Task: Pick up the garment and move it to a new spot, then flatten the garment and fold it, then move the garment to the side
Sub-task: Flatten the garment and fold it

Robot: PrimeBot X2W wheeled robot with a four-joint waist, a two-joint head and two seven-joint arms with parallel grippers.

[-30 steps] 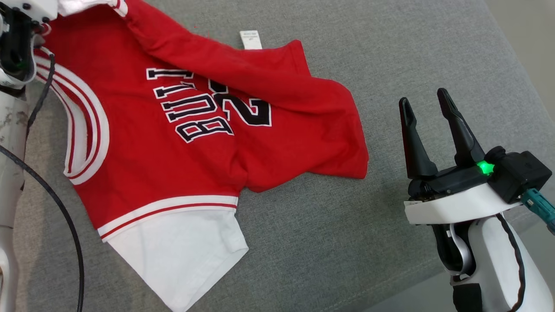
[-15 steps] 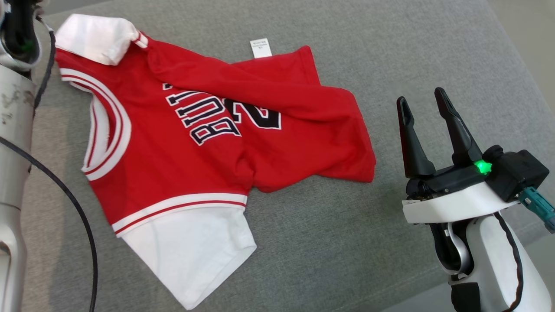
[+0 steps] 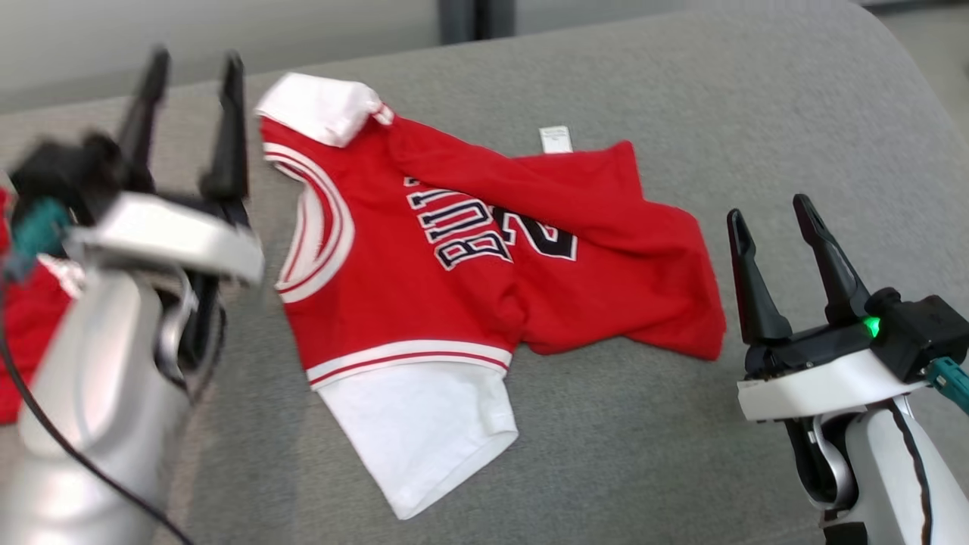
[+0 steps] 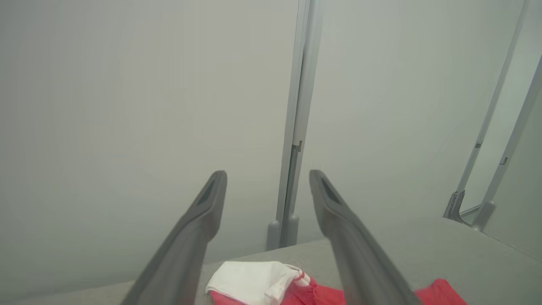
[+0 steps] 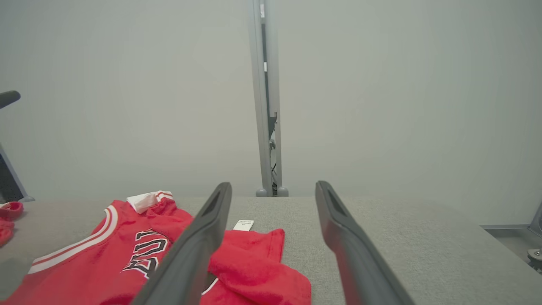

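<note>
The grey padded surface [image 3: 621,454] takes up nearly everything in front of the robot. On it, a little left of the middle, lies the red jersey [image 3: 394,303]. It is spread out but not flat. Its far edge is folded over onto the black lettering, and the end toward the robot's right is rumpled.

The left gripper [image 3: 197,60] is raised just beside the jersey's striped neckline, clear of the cloth. Its two dark fingers stand wide apart with nothing between them. The right gripper [image 3: 768,208] sits near the jersey's rumpled end without touching it, also spread wide and empty.

One white sleeve [image 3: 424,431] points toward the robot and lies smooth on the grey. The other white sleeve [image 3: 322,110] is bunched at the far corner.

Another red cloth [image 3: 19,341] shows at the left edge, partly hidden behind the left arm. A small white label [image 3: 555,139] pokes out from the jersey's far edge onto the surface.
</note>
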